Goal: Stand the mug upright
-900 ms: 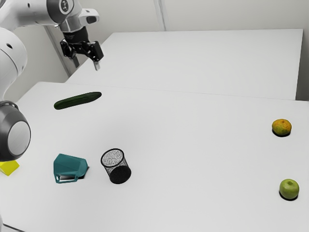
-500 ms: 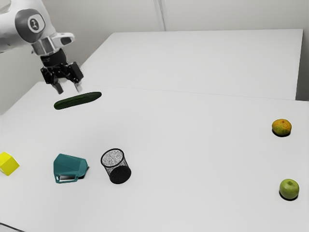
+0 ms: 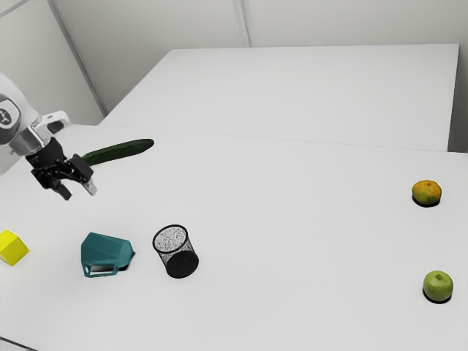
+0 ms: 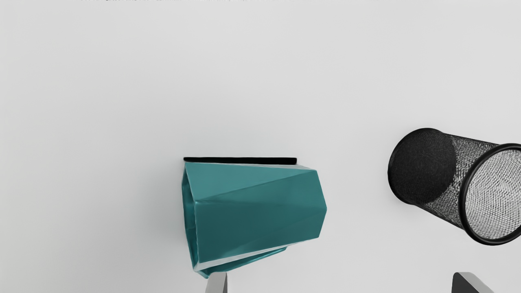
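The gripper [image 3: 78,191] hangs in the air at the exterior view's left, above the table and higher than the mug. A teal faceted mug [image 3: 107,251] lies on its side there, its handle low on the near side. In the wrist view the gripper [image 4: 338,283] has its two fingers wide apart, nothing held between them. The mug [image 4: 260,207] lies beyond the fingertips, closer to one finger, with its mouth facing away from the mesh cup and part of the handle partly hidden beneath its body.
A black mesh cup [image 3: 177,252] stands beside the mug, also seen by the wrist camera as a mesh cup [image 4: 443,179]. A cucumber [image 3: 121,151] lies behind, a yellow block [image 3: 12,248] at the left edge, an orange fruit [image 3: 426,192] and green apple [image 3: 438,285] far right.
The arm and gripper have swung toward the exterior view's left and come down, from behind the cucumber to a spot nearer the mug. The mug and the other objects have stayed where they were.
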Available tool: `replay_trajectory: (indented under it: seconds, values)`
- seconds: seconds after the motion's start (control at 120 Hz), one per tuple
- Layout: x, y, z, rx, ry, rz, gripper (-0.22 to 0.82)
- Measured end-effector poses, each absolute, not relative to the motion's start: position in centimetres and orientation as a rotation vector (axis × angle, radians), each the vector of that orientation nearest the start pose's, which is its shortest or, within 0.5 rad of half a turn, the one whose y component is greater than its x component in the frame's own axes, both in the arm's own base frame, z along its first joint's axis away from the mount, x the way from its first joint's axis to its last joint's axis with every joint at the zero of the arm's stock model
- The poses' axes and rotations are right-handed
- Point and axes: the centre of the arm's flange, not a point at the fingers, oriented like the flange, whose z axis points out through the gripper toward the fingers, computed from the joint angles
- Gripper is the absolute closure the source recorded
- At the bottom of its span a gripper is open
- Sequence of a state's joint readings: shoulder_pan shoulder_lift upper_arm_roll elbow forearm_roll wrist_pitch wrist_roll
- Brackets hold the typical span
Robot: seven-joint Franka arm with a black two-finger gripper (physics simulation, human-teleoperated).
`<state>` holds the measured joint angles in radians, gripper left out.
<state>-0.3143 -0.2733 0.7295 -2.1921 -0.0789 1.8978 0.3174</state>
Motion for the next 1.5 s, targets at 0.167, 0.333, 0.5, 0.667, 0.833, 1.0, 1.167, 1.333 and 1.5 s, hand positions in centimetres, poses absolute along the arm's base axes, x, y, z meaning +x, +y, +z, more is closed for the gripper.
replay_trajectory:
  seconds: [0.167, 0.333, 0.5, 0.667, 0.833, 1.0, 1.167, 1.333, 1.5]
  values:
    - [41.6, 23.3, 43.5, -3.420, -0.221, -0.043, 0.00]
    - [40.5, 24.3, 40.8, -3.437, -0.221, -0.060, 0.00]
    - [39.9, 24.3, 38.4, -3.458, -0.215, -0.060, 0.00]
    - [39.6, 24.3, 36.4, -3.480, -0.220, -0.088, 0.00]
    - [39.5, 24.5, 34.8, -3.500, -0.240, -0.118, 0.00]
    - [39.3, 25.0, 33.2, -3.538, -0.294, -0.158, 0.00]
    - [38.6, 25.4, 31.6, -3.593, -0.356, -0.212, 0.00]
    - [38.0, 25.7, 30.2, -3.649, -0.404, -0.244, 0.00]
    - [37.2, 26.1, 28.8, -3.719, -0.461, -0.277, 0.00]
